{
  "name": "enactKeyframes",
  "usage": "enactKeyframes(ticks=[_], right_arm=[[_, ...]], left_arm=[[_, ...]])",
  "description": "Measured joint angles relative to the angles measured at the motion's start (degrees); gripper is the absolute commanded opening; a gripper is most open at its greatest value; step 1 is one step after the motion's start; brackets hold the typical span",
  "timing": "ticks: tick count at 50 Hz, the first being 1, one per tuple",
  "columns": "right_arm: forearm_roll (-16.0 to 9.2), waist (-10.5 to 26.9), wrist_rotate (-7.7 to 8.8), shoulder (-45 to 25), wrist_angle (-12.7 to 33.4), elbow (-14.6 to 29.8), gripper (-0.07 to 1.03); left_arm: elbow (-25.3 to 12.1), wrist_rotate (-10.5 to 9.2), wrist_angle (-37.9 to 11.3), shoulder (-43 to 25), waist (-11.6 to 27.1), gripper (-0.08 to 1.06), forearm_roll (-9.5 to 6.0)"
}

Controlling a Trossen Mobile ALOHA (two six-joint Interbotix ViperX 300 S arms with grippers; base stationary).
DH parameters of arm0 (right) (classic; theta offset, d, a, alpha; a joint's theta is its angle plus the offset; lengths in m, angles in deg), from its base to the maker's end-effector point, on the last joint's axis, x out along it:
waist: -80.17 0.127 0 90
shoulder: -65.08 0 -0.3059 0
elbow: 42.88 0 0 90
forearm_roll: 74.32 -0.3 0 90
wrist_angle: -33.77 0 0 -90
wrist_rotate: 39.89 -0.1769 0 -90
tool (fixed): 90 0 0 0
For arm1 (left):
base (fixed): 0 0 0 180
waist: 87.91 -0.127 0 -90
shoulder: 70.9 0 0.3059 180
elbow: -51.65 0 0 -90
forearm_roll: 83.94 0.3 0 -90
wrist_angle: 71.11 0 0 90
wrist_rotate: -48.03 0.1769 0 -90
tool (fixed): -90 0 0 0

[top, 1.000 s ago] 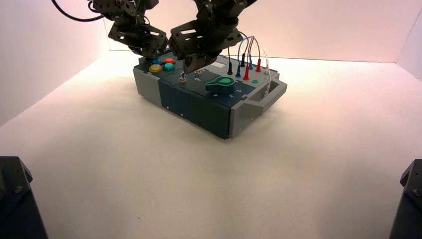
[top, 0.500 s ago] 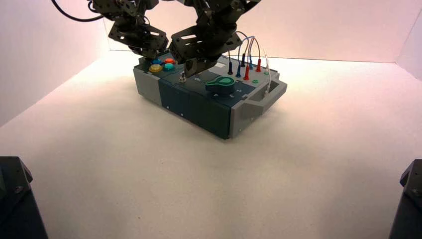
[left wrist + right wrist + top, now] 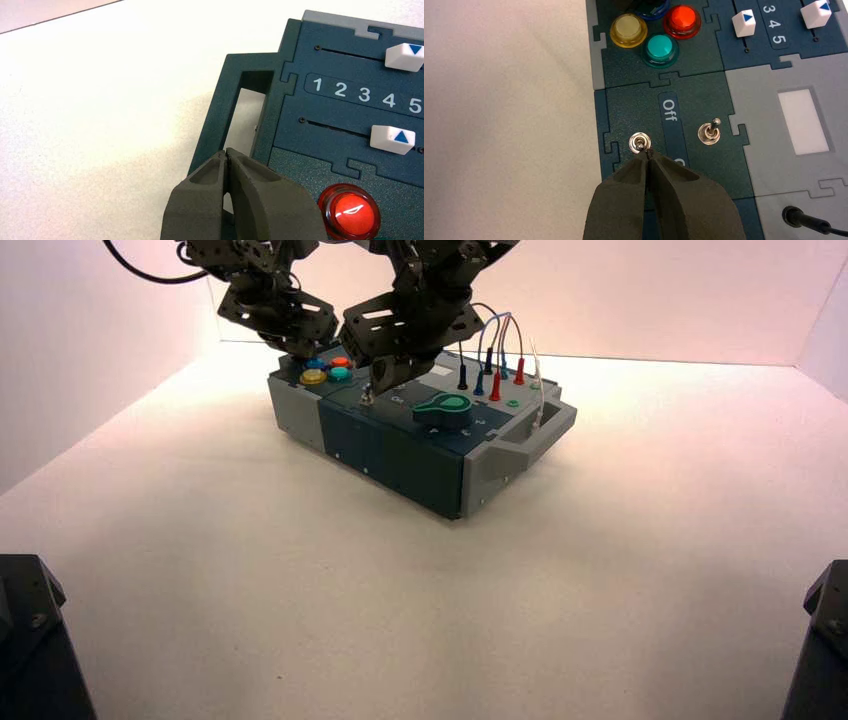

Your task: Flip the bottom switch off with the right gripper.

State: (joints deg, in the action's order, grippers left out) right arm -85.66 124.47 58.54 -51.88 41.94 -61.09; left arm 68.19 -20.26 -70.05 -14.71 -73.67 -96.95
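The bottom switch [image 3: 640, 143] is a small silver toggle near the box's front edge, beside the lettering "Off" [image 3: 669, 110]. My right gripper [image 3: 647, 152] is shut, and its joined tips rest against the switch's lever. From above, the right gripper [image 3: 377, 378] hangs just behind the switch [image 3: 367, 394]. The twin silver toggle [image 3: 710, 133] stands apart, with its lever leaning to the Off side. My left gripper [image 3: 226, 150] is shut on nothing, over the box's handle [image 3: 235, 110] at the button end.
The box [image 3: 400, 455] stands turned on the white table. It carries yellow [image 3: 628, 29], teal [image 3: 660, 48] and red [image 3: 682, 20] buttons, two white sliders [image 3: 404, 55], a green knob [image 3: 445, 412] and plugged wires [image 3: 495, 350]. A white window [image 3: 803, 121] lies past the toggles.
My right gripper has dipped slightly, staying close by the bottom switch. The left arm has stayed in place.
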Motion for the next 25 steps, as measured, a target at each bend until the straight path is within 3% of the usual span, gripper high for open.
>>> enactKeyframes(ticks=[25], right_arm=[[0.0,-0.26,0.0,-1.58,1.67,4.39,-0.02]], left_arm=[[0.09,-0.09,-0.09,0.0,0.0,-0.03,0.0]])
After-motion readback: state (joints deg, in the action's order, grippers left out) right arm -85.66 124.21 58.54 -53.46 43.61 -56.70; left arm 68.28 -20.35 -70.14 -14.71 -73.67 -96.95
